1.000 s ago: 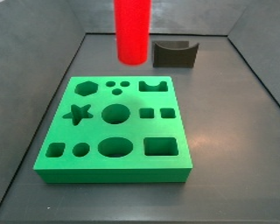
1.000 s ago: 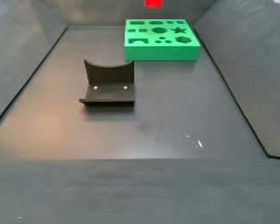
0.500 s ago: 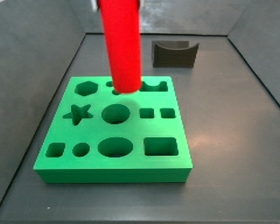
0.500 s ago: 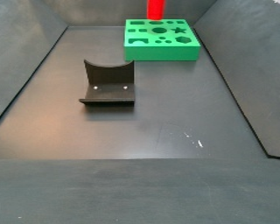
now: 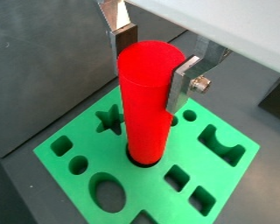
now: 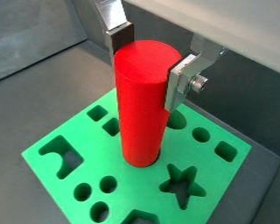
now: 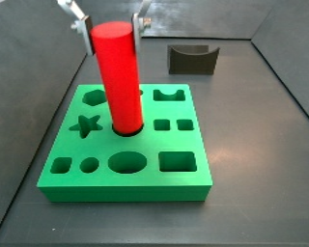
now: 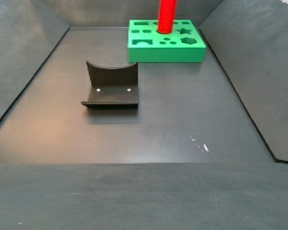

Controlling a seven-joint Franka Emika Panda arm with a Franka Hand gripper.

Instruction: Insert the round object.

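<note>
The tool [image 5: 154,54] pinched the round object [image 5: 147,103] near its top, one silver finger [image 5: 123,39] on each side. The red cylinder stood upright over the green block [image 7: 128,154] — its lower end just above the middle round hole [image 6: 140,160]. The fixture [image 8: 111,87] stood well apart on the surface [image 8: 147,135].

The gripper [image 5: 153,54] is cut off by the frame edge in both wrist views; only its fingers [image 6: 115,33] show. The red cylinder [image 7: 116,75] hides the hole beneath it in the green block [image 7: 67,183]. The cylinder's top is cropped in a side view [image 8: 166,15].
</note>
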